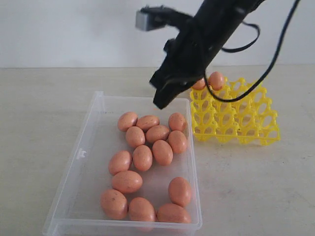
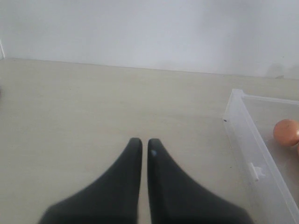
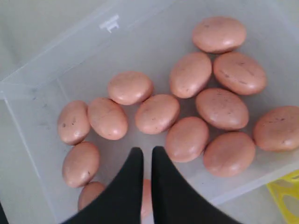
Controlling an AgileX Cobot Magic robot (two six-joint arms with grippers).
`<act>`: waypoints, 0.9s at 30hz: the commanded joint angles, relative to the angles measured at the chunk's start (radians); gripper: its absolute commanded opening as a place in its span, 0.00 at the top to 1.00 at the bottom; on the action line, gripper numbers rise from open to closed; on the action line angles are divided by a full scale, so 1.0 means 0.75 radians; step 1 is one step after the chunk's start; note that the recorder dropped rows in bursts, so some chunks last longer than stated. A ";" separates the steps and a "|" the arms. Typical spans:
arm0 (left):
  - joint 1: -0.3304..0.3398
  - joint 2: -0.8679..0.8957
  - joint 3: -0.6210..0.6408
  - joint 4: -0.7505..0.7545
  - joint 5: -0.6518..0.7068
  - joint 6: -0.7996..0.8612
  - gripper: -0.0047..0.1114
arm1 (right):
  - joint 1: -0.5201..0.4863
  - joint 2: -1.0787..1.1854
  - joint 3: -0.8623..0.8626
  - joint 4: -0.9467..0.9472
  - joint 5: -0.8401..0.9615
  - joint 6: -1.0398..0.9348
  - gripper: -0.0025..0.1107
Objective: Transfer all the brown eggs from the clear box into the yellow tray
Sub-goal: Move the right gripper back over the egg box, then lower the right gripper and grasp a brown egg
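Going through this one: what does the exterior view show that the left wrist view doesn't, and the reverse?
Exterior only: the yellow tray with two eggs at its far edge, the right gripper shut above the far end of the clear box, and the full cluster of eggs inside the box. Left wrist only: the left gripper, shut, with bare table ahead of it. Both: the box, eggs in it and the table, though the left wrist view catches only one corner of the box and one whole egg.
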 commanded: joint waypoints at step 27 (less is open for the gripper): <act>0.005 -0.003 0.003 -0.003 -0.009 0.003 0.92 | 0.194 0.413 -0.003 -0.419 -0.241 0.623 0.57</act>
